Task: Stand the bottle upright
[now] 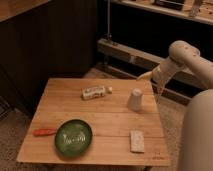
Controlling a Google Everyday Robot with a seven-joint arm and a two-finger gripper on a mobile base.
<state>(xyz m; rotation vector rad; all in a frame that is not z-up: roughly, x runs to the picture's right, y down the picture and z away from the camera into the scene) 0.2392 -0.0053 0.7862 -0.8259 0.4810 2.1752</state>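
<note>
While the robot's pale gripper (146, 76) hangs beyond the far right edge of the wooden table (112, 122), it is spread open. Nothing is done yet: the stubby cream-labelled bottle (94, 92) lies on its side far left of the plain white tapered cup (135, 99), whose inside is hidden. The round green pan (73, 137) at near left shows only pale smears.

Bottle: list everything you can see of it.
The bottle is small and stubby, with a cream-yellow printed label around its body and a small white round cap at its right-hand end. It lies on its side on the wooden table, near the far edge. Only the tabletop touches it. The white cup stands apart to its right. The pincer hangs above the table's far right corner, clear of the bottle.
</note>
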